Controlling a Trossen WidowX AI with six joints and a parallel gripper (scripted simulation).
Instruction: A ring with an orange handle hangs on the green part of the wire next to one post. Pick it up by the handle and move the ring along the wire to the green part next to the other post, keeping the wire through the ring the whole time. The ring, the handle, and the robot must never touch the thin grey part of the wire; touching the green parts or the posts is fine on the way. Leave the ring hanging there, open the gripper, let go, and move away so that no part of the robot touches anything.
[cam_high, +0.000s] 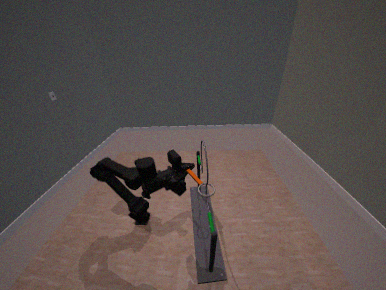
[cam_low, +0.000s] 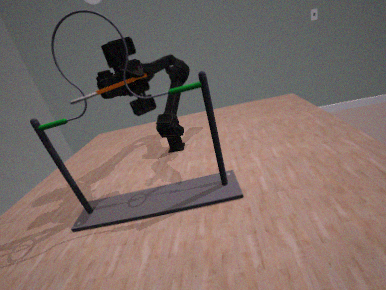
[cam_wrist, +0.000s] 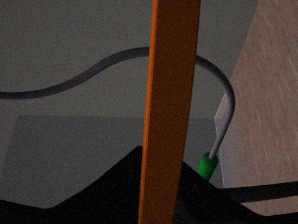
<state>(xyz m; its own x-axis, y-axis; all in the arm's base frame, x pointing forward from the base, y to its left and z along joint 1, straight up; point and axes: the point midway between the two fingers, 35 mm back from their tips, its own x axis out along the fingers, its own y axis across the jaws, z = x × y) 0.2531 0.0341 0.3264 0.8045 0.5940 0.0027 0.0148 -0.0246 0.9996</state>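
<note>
Left of the end effector, exterior view: short dark post (cam_low: 60, 162) rising from the grey base plate (cam_low: 200, 197), topped by a green wire section (cam_low: 52, 124). From there, thin grey wire (cam_low: 57, 35) looping high above and over the end effector.

Between that post and the end effector, level with it: ring (cam_low: 80, 99), seen edge-on as a pale sliver, away from both green sections, partway along the span. Whether the ring clears the grey wire cannot be told at this size. In the top view, ring (cam_high: 206, 190) round and pale, just beyond the end effector's tip, above the far end of the plate.

Centre: end effector (cam_low: 122, 82) closed tight on the orange handle (cam_low: 120, 85), fingers nearly together with the thin handle pinched between them. Handle roughly level, running from the end effector out toward the ring. Wrist view: handle (cam_wrist: 172, 110) as a broad orange bar rising from the dark end effector body, grey wire (cam_wrist: 100, 70) curving behind it.

Right of the end effector: second green section (cam_low: 184, 88) meeting the taller post (cam_low: 212, 130). Wooden surface (cam_low: 300, 200) beneath.
</note>
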